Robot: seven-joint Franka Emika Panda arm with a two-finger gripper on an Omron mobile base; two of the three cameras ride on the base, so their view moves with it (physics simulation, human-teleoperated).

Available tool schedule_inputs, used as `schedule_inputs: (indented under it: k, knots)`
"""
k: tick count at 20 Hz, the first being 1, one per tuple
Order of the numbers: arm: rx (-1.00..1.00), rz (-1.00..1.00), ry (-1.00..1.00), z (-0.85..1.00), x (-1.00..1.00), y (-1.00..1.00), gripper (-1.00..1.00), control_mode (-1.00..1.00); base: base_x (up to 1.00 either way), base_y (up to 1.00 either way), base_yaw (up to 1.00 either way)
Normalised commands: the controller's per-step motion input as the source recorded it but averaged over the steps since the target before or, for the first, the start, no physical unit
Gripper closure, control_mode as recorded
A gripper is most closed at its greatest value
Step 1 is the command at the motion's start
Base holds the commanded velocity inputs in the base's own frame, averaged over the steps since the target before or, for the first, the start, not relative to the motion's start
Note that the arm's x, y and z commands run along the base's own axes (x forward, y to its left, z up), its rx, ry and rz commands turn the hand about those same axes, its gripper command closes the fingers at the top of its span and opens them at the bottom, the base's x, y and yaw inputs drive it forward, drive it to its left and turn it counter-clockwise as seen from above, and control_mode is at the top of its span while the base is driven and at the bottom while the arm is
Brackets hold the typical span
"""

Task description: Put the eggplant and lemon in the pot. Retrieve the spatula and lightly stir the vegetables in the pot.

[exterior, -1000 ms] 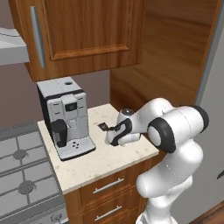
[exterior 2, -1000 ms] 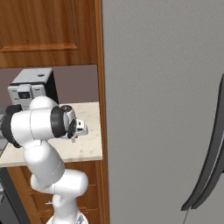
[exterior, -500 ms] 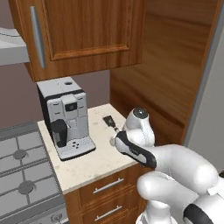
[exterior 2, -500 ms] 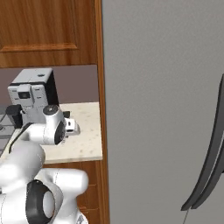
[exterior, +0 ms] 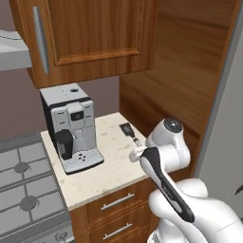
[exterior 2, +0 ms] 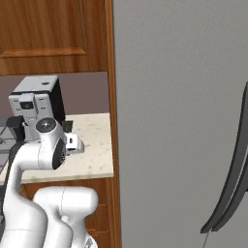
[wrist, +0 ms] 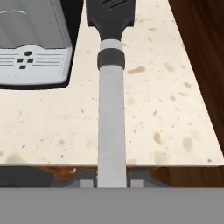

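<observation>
The spatula (wrist: 111, 109) runs straight up the middle of the hand view, its grey handle leading to the black slotted blade (wrist: 110, 13) at the top. My gripper (wrist: 112, 182) is shut on the near end of that handle. From the left base view, the blade (exterior: 126, 128) is over the speckled counter (exterior: 104, 166) and points at the back wall, with the gripper (exterior: 137, 152) at the counter's right front. In the right base view the gripper (exterior 2: 75, 143) is over the counter. The pot, eggplant and lemon are out of view.
A grey coffee machine (exterior: 71, 128) stands on the counter to the left of the spatula, close to the blade (wrist: 30, 39). A stove (exterior: 23, 190) lies further left. Wooden cabinets (exterior: 95, 33) hang overhead, and a tall grey fridge (exterior 2: 179, 121) walls off the right.
The arm has swung round and folded closer to the cameras. The spatula stays in the shut gripper, its blade shifted slightly right and toward the back wall.
</observation>
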Motion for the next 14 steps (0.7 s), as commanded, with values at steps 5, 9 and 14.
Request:
schedule_inputs:
  k: [5, 9, 14]
  knots:
    - [0.00, -0.01, 0.40, 0.94, -0.12, -0.08, 1.00, -1.00, 0.00, 0.00, 0.00]
    - [0.00, -0.07, 0.38, 0.52, -0.06, 0.00, 1.00, -1.00, 0.00, 0.00, 0.00]
    - [-0.06, -0.07, 0.12, 0.66, -0.56, 0.00, 1.00, -1.00, 0.00, 0.00, 0.00]
